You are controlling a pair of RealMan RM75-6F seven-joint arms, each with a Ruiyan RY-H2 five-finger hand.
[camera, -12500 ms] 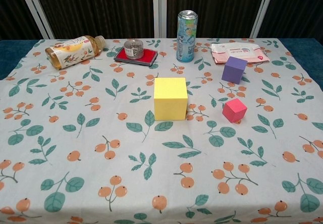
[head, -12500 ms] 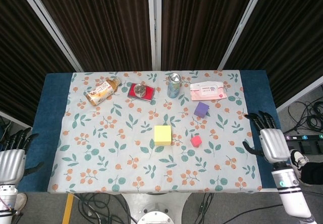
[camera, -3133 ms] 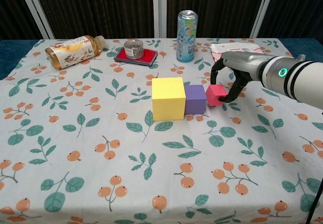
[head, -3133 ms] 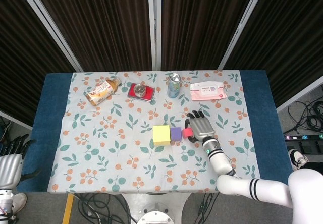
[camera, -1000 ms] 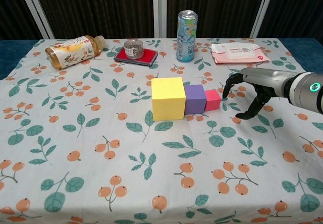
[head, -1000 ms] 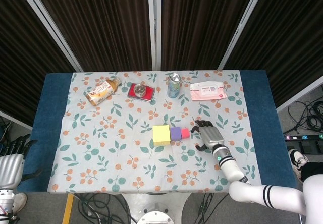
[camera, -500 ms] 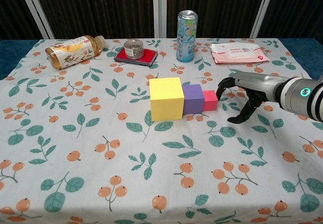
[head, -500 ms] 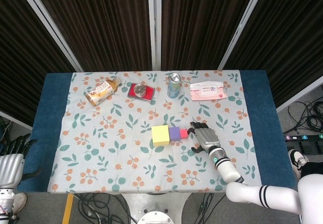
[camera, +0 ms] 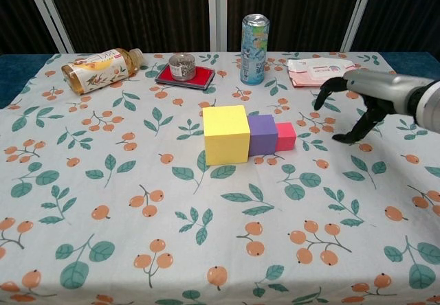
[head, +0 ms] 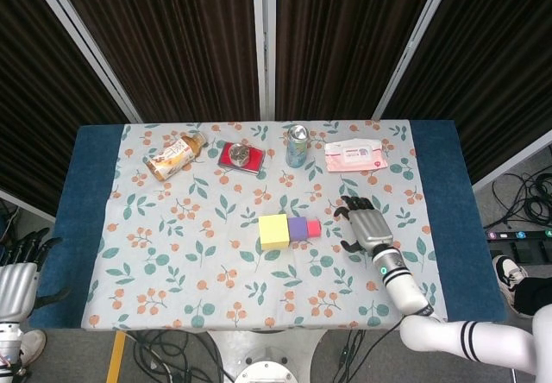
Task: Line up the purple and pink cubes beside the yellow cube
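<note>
- Yellow cube (camera: 226, 134), purple cube (camera: 262, 134) and pink cube (camera: 284, 136) sit in one row mid-bench (camera: 103, 250), faces touching, largest to smallest, left to right.
- Right robot hand (camera: 350, 99) released: fingers apart and curved, nothing held, hovering off to the right of the pink cube, well clear of it.
- Left robot hand (head: 17, 271) parked beyond the bench's near-left corner, fingers spread, grasping nothing.
- Bottle (camera: 100, 68), can (camera: 254, 39), red tin (camera: 184, 71) and wipes pack (camera: 322, 70) along the far edge, well apart from the row.
- Judged state: line-up appears complete; step in hand looks like withdrawal.
- To do it well: lift first, then retreat rightward and away from the row; no sweeping back past the pink cube, being small and light-looking, likely to skid on the cloth.
- Keep fingertips clear of the wipes pack just behind the right robot hand.
- Check row straightness from the head view before parking.
</note>
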